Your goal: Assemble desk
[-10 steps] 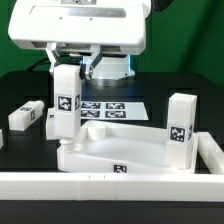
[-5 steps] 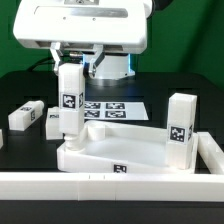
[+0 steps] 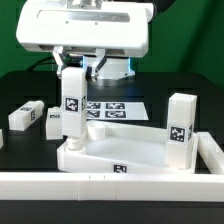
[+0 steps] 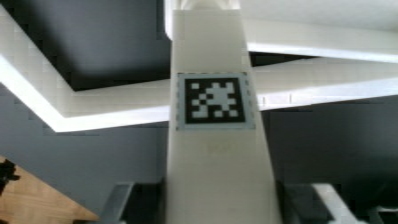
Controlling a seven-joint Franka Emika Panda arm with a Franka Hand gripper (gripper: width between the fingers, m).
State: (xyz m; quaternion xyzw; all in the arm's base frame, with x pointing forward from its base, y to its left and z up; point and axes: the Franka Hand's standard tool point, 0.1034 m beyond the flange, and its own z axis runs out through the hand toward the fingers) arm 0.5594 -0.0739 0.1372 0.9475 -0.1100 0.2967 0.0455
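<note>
Jaws clamp the leg (image 3: 70, 112) near its top; the gripper (image 3: 72, 72) should hold it plumb over the slab (image 3: 125, 150) corner, then seat it with gentle, even pressure

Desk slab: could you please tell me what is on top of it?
Two upright legs: free leg at the exterior view's right corner, held leg at its left. The surface between is bare.
</note>
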